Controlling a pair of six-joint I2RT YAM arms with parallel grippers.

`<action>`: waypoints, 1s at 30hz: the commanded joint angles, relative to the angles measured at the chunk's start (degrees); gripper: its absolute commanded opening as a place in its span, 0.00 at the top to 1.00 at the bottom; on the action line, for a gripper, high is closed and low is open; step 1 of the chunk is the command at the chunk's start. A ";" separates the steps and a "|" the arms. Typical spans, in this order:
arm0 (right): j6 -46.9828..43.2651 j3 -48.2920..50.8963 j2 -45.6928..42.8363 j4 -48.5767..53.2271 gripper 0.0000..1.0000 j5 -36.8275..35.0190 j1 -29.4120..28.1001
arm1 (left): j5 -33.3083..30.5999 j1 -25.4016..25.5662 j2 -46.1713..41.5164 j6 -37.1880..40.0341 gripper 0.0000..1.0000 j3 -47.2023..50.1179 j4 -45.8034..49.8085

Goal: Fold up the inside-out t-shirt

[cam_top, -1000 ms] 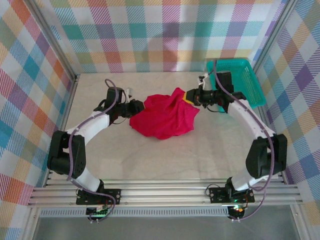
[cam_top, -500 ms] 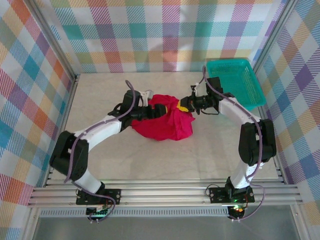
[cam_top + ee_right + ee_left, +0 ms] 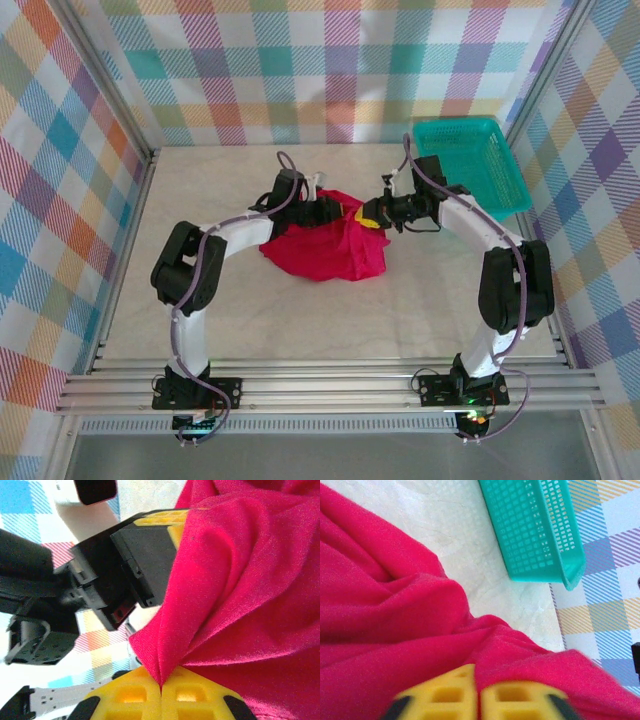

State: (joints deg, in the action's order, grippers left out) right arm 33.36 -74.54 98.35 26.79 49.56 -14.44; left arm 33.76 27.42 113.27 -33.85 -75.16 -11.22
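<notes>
Shirt: plain bright red short-sleeved cloth t-shirt (image 3: pixel 325 250) lay bunched up, near the teal plastic mesh basket (image 3: pixel 470 160) but apart from it. Both left gripper (image 3: pixel 477 700) and right gripper (image 3: pixel 161 692) were clenched on folds of its cloth, on the side facing that basket.

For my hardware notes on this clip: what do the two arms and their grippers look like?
The left arm and right arm match: white link shells, black joint housings, and a thin purplish-grey cable looping along each. The left gripper and right gripper have black bodies and blocky yellow fingers moulded with square recesses. No markings are legible.
</notes>
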 commanded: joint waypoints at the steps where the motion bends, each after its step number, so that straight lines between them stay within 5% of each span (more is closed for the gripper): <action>1: -4.48 -4.71 -2.11 6.58 0.95 -3.94 0.03 | -1.68 -3.95 -8.95 3.40 1.00 1.75 7.29; 8: -7.18 -15.84 0.54 14.26 0.75 -10.84 -8.15 | -16.12 -18.92 -29.68 10.83 1.00 8.62 32.45; 11: -8.27 -19.01 3.18 16.89 0.46 -13.55 -10.95 | -21.39 -22.35 -33.93 11.29 1.00 11.17 36.62; 18: -7.90 -16.03 7.00 16.19 0.45 -25.47 -10.88 | -22.51 -23.44 -36.65 8.89 1.00 18.61 35.33; 24: -8.20 -20.34 12.05 16.81 0.40 -31.75 -12.13 | -24.20 -20.77 -36.68 11.45 0.58 17.66 37.92; 26: -9.72 -24.53 15.12 19.26 0.32 -33.71 -13.34 | -25.59 -18.41 -36.40 13.04 0.56 16.48 38.42; 30: -9.73 -31.01 22.05 21.85 0.30 -34.00 -14.18 | -25.56 -17.31 -34.08 12.58 0.50 16.26 37.72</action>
State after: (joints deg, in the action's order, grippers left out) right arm 24.91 -102.00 117.69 45.39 17.61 -27.81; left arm 9.47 9.50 77.60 -22.46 -57.47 25.41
